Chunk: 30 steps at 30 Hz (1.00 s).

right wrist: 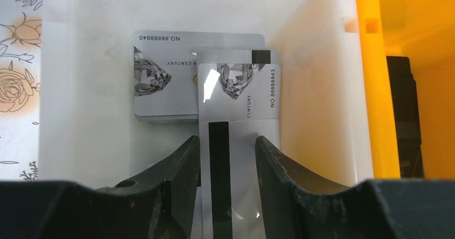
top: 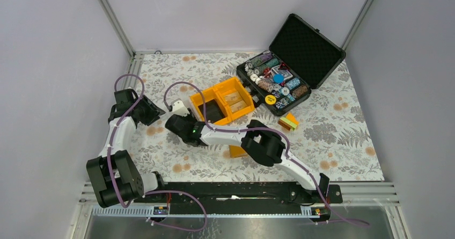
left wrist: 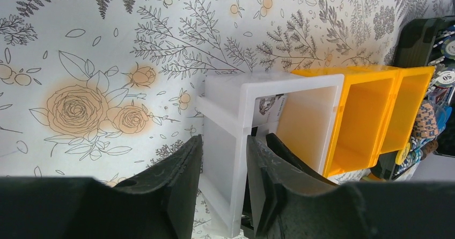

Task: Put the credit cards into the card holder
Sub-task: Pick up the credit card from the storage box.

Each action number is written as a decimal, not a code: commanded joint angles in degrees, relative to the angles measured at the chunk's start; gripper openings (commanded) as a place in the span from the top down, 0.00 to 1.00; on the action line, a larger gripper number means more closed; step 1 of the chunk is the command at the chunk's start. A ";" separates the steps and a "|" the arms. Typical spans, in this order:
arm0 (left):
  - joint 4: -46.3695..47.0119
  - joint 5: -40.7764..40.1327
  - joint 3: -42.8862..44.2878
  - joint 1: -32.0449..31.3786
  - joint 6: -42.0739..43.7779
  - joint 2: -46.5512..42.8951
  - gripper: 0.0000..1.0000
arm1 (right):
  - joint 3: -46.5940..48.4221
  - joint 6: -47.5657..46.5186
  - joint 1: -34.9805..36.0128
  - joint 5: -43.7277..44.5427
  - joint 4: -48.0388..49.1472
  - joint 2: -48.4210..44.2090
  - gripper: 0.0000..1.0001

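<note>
Right gripper [right wrist: 226,142] is straddling a thin, stiff, slippery pale grey plastic credit card [right wrist: 241,164] by its long edges, jaws narrow, grip unconfirmed.

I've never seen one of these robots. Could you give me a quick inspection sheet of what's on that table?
Surface: floral tablecloth.
Job's things: credit cards stacked in the white bin; orange card holder, partly hidden under the right arm.
Clutter: orange bin, open black case of poker chips, small coloured blocks.
Grippers: left claw part open and empty, left of the white bin; right claw open over the cards.
Cables: purple cables loop along both arms.
Surroundings: grey walls, metal frame.
</note>
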 commanded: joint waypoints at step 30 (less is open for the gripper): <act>4.15 5.47 0.40 -3.46 0.50 -1.02 0.59 | -1.87 -2.98 -5.04 7.08 -10.69 -8.00 0.83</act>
